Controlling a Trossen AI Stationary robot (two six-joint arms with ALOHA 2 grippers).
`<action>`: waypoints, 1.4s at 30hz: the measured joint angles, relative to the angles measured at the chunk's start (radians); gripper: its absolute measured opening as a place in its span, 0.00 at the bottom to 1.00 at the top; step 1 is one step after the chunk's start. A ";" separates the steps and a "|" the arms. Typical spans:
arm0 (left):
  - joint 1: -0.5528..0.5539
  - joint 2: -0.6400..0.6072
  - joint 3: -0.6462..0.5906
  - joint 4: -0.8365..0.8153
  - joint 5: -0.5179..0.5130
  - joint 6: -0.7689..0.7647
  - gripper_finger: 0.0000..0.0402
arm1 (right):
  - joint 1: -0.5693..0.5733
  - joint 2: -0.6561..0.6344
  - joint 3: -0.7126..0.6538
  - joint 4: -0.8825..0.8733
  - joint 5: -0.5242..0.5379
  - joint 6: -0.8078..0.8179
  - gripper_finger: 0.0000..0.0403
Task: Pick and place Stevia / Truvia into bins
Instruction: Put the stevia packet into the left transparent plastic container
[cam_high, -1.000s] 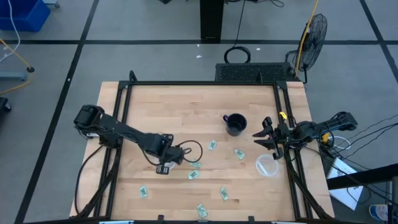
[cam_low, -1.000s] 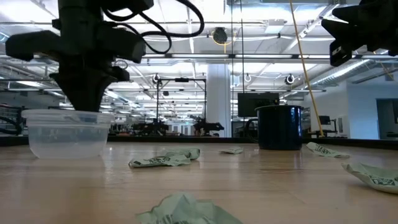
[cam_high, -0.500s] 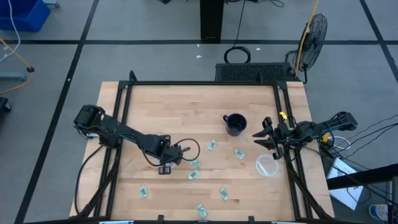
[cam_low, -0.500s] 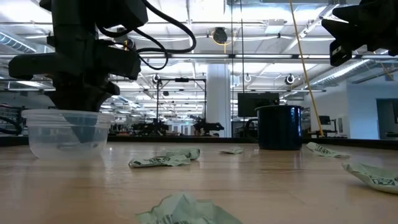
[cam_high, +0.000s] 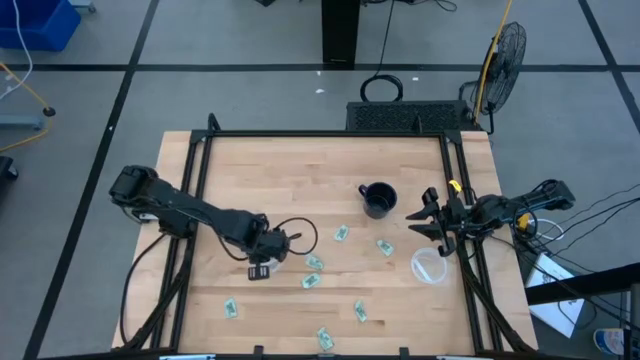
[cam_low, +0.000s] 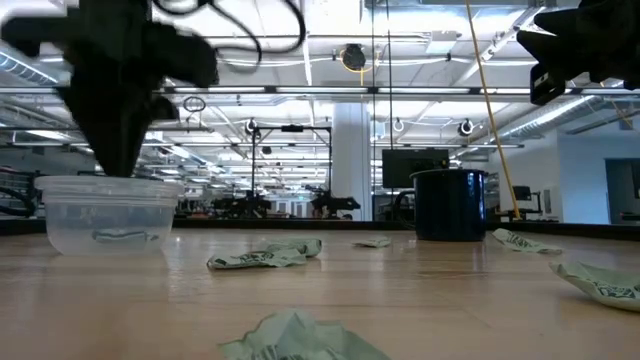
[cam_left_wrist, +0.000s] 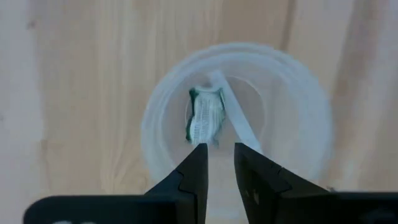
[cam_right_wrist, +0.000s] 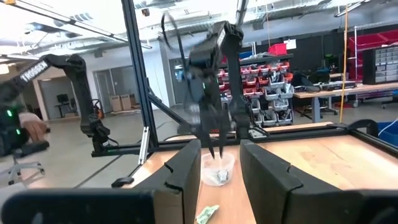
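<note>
The left gripper (cam_left_wrist: 217, 155) hangs right over a clear bin (cam_left_wrist: 298, 112), its two fingers a little apart and holding nothing. One green packet (cam_left_wrist: 205, 118) lies inside that bin, just under the fingertips. More packets (cam_high: 313, 264) lie on the table (cam_high: 290, 170) nearby. The right gripper (cam_high: 425, 222) waits off to the far side beside the second bin (cam_high: 430, 266), fingers apart. If the left arm drops or swings low, it could bump the light bin and tip the packet out.

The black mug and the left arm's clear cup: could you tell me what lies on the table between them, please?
In the low view, between the clear cup and the black mug, three green-and-white sachets lie on the wood: two crumpled ones nearer the camera and a smaller-looking one beside the mug.
</note>
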 joint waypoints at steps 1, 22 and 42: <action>-0.006 -0.016 0.020 -0.029 0.000 -0.015 0.21 | 0.000 0.001 0.000 0.003 0.000 -0.002 0.26; -0.562 -0.135 -0.154 0.251 -0.048 -0.738 0.21 | 0.000 0.006 0.000 0.025 0.000 -0.125 0.26; -0.631 -0.135 -0.363 0.439 0.031 -0.952 0.23 | 0.000 0.006 0.000 0.128 0.003 -0.579 0.26</action>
